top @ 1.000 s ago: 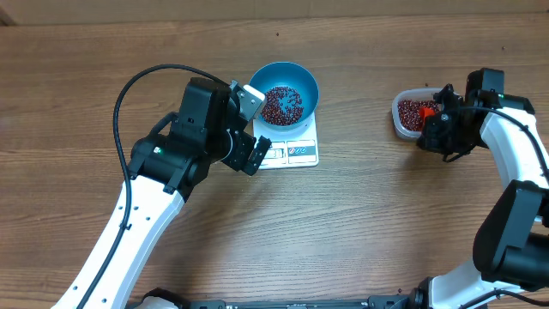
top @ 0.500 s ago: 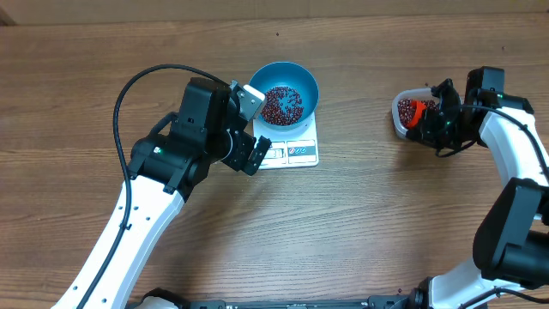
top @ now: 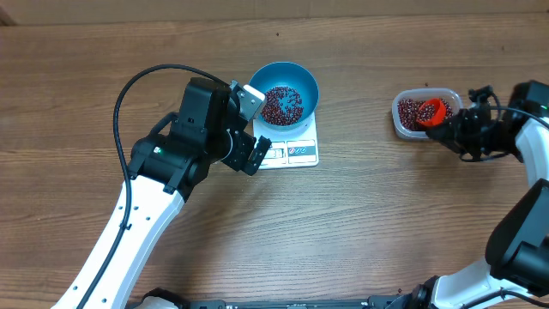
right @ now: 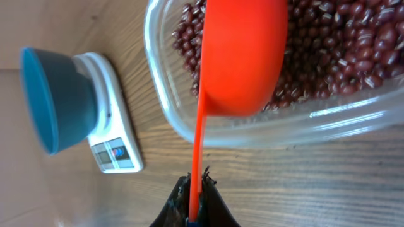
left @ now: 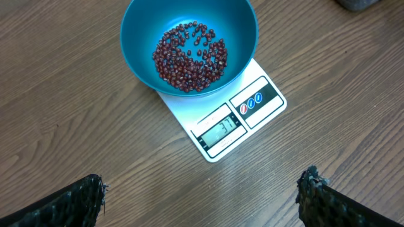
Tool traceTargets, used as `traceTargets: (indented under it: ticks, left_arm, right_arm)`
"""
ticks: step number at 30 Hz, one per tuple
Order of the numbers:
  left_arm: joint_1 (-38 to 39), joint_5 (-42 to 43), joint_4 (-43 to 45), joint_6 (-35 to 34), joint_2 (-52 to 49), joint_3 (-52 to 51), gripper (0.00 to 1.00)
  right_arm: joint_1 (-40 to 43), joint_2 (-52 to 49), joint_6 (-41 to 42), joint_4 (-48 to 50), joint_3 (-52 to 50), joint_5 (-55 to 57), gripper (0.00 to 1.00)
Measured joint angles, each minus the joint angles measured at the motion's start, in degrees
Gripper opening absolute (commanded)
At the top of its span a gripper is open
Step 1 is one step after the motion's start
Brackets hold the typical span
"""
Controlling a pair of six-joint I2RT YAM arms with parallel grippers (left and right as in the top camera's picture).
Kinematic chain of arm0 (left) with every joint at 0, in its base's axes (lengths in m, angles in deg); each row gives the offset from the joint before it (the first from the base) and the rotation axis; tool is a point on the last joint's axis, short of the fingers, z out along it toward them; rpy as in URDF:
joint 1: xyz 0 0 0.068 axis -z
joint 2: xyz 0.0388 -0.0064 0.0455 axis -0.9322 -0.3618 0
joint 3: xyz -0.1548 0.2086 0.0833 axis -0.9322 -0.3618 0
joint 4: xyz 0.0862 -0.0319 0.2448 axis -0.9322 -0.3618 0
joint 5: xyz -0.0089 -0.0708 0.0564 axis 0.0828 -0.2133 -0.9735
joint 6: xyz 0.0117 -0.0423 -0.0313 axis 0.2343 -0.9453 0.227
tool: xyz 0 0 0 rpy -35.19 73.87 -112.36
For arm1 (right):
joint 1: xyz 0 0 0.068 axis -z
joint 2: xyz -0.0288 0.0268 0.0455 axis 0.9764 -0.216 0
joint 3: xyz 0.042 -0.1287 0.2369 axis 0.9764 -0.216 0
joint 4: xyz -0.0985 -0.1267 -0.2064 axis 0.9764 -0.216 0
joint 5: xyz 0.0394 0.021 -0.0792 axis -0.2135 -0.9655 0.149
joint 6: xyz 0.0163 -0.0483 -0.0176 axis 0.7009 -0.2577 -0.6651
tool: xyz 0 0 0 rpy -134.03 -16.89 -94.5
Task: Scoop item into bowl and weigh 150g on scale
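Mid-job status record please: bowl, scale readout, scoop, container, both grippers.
bowl: blue bowl sits on the scale, with a shallow layer of beans inside
display: appears to read 37
scoop: red scoop, cup inside the clear container; load cannot be seen
container: holds plenty more beans
left gripper: open, empty, hovering near the scale
right gripper: shut on the scoop's handle

Open tabletop [top: 356,120] between scale [top: 296,154] and container [top: 396,117]
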Motion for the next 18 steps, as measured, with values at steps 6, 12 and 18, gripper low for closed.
traceTargets:
  ticks: [6, 12, 18]
  left_arm:
    - [0.0, 0.0, 0.0, 0.0, 0.0, 0.0, 1.00]
    - [0.0, 0.0, -0.1, 0.0, 0.0, 0.0, 1.00]
    - [0.0, 0.0, 0.0, 0.0, 0.0, 0.0, 1.00]
  right_arm:
    - [3.1, 0.0, -9.1, -9.7, 0.2, -6.9, 0.04]
    - [2.6, -0.3, -14.9, -17.8, 5.2, -8.5, 0.04]
    - [-2.6, -0.2, -16.5, -22.0, 12.0, -9.8, 0.04]
